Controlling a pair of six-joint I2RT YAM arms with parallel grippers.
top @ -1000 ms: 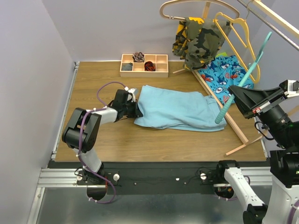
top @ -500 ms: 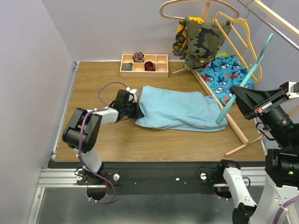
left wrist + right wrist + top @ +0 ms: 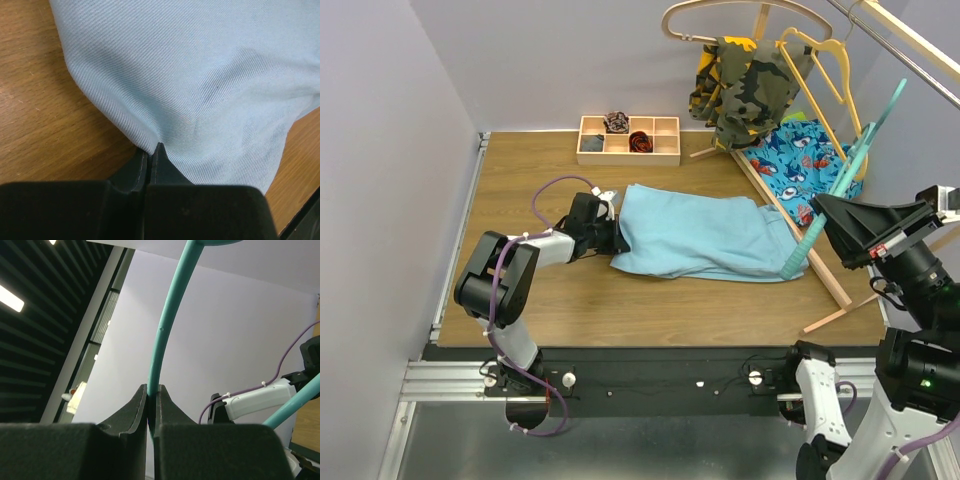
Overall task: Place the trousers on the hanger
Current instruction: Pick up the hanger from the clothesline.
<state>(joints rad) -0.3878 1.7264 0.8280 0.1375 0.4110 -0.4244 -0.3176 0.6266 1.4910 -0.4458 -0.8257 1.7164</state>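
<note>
Sky-blue trousers point(image 3: 695, 238) lie spread on the wooden table point(image 3: 620, 300), stretching away from the left claw point(image 3: 150, 150), whose jaws are pinched shut on the edge of the cloth; the right claw point(image 3: 151, 390) is clamped on the thin teal hanger point(image 3: 167, 315), held up off the table; its lower end hangs near the trousers' end farthest from the left claw.

Overhead from behind, looking down on brown wooden worktop point(image 3: 620, 300). Left wrist close on sky-blue cloth trousers point(image 3: 200, 75), right wrist upward along thin teal hanger point(image 3: 159, 340); both shared overhead.
</note>
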